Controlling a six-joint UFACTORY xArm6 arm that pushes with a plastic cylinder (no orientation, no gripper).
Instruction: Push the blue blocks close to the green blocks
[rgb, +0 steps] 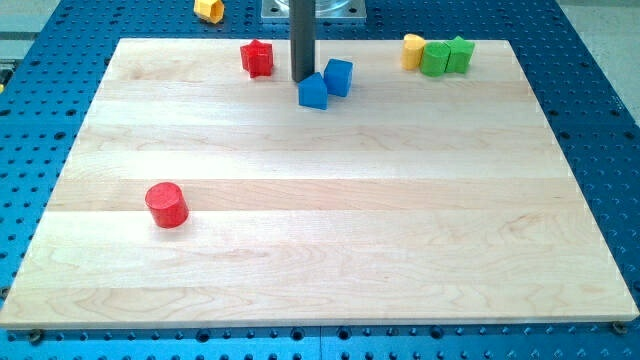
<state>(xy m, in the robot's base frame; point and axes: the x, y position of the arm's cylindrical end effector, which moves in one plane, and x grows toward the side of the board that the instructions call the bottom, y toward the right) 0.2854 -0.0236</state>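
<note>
Rod upright, my tip (304, 79) touching blue blocks' (326, 84) left edge.

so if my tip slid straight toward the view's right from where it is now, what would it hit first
Most likely the nearer blue block: my tip sits just at its upper left edge, apparently touching. The second blue block is right behind it, and the green blocks lie further right, though depth is hard to judge.

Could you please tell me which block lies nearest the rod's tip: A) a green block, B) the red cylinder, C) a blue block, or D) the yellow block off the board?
C: my tip sits right beside the nearer blue block, at the view's top.
</note>
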